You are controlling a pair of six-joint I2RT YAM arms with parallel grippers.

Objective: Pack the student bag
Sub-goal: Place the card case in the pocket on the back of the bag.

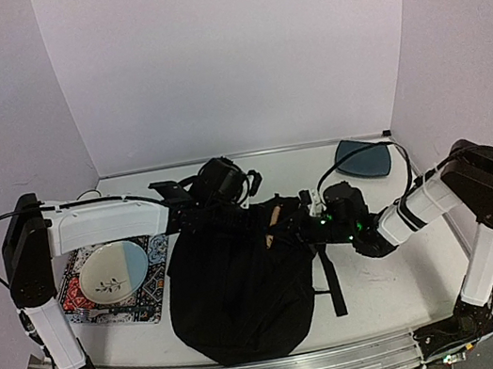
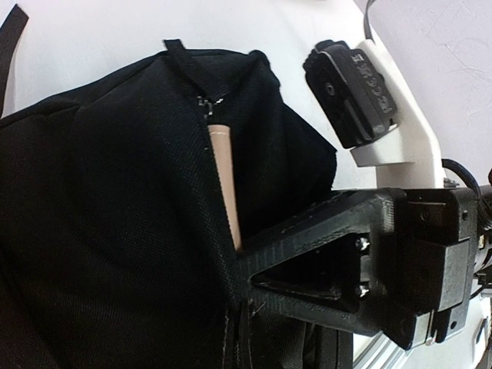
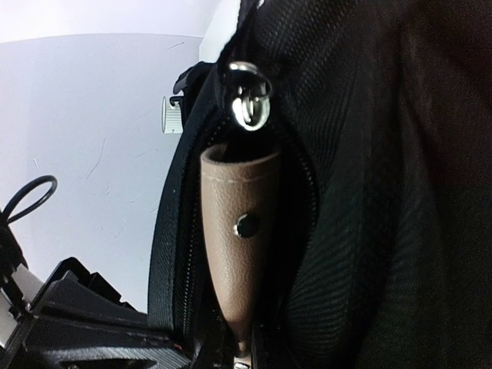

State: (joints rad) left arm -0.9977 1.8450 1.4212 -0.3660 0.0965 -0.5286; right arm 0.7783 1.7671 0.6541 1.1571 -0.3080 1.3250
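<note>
White tabletop (image 1: 379, 285) runs ahead of me to a plain pale backdrop (image 1: 233, 53). In the middle of it, between my two arms, lies the student bag (image 1: 237, 291), a large black soft fabric backpack. Its rounded bottom points toward my bases and its zipped top toward the backdrop. One black strap (image 1: 333, 284) trails off its right side onto the table.

My left claw (image 2: 240, 273) reaches across from the left to the top of the bag. Its fingers are pressed together on the black fabric just beside the zipper slit. In that slit sits a slim brown leather-look case (image 3: 238, 246) with a small dark snap stud. How deep it goes into the bag I cannot tell.

My right claw (image 3: 238, 350) comes in from the right and is pinched together on the narrow near end of that case. A silver metal zipper pull (image 3: 250, 96) hangs just above the case's rounded far end.

Left of the bag, a pale round plate (image 1: 113, 268) with a leaf sprig rests on a patterned square mat (image 1: 155, 287). Far back on the right lies a small blue-grey rounded tray (image 1: 364, 160), well apart from the bag.
</note>
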